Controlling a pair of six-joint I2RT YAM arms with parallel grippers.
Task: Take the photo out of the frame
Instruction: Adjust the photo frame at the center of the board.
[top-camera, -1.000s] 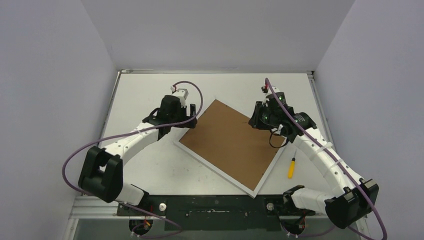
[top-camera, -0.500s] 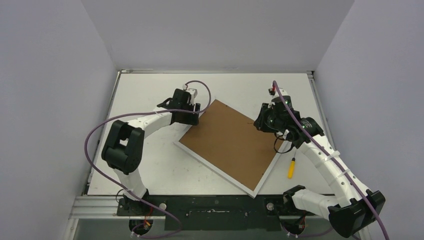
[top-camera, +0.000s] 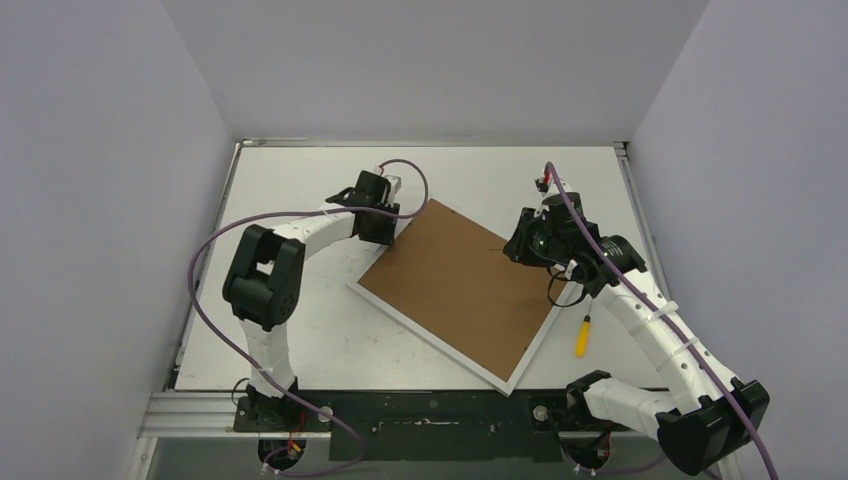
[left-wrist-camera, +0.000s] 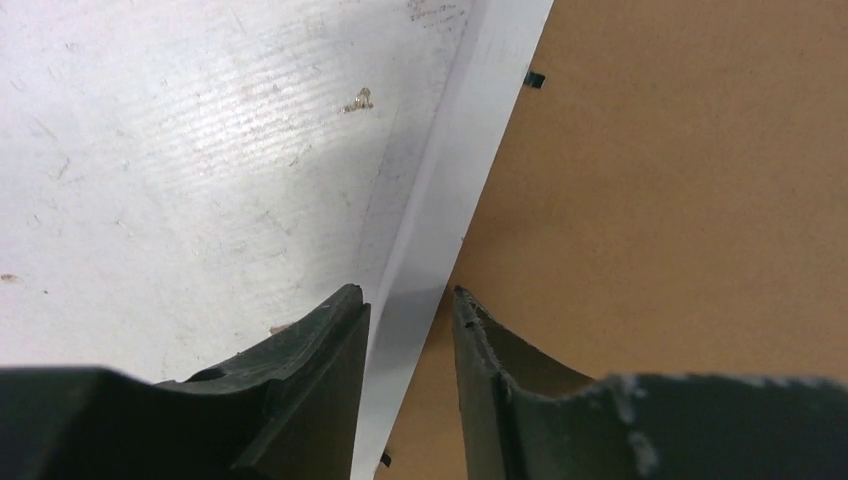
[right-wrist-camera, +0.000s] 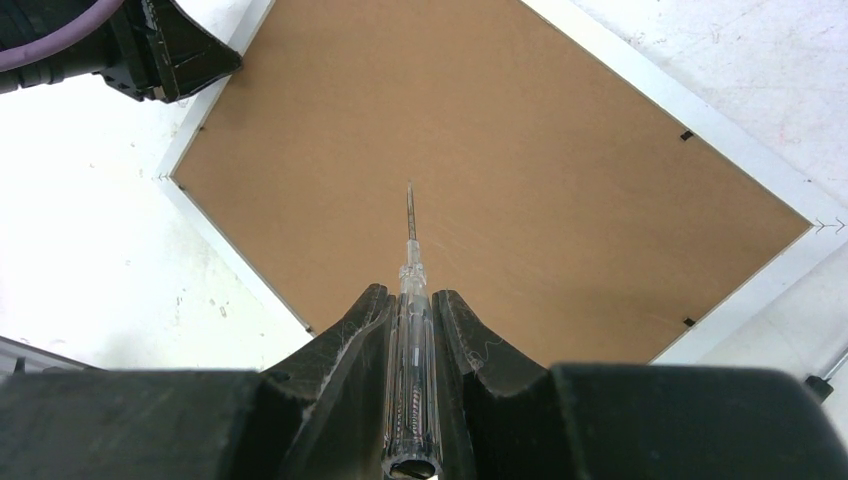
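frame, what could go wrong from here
1. The left gripper straddles the frame at its thin white border. A pinch there may slip off, or shove the frame across the table.
2. The screwdriver in the right gripper points at the middle of the backing, far from the edge clips. Pushed down there, it could gouge the backing without freeing a clip.

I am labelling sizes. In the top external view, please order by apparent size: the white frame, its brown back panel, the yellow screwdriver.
1. white frame, the largest.
2. brown back panel, only slightly smaller, set inside the frame's border.
3. yellow screwdriver, by far the smallest.
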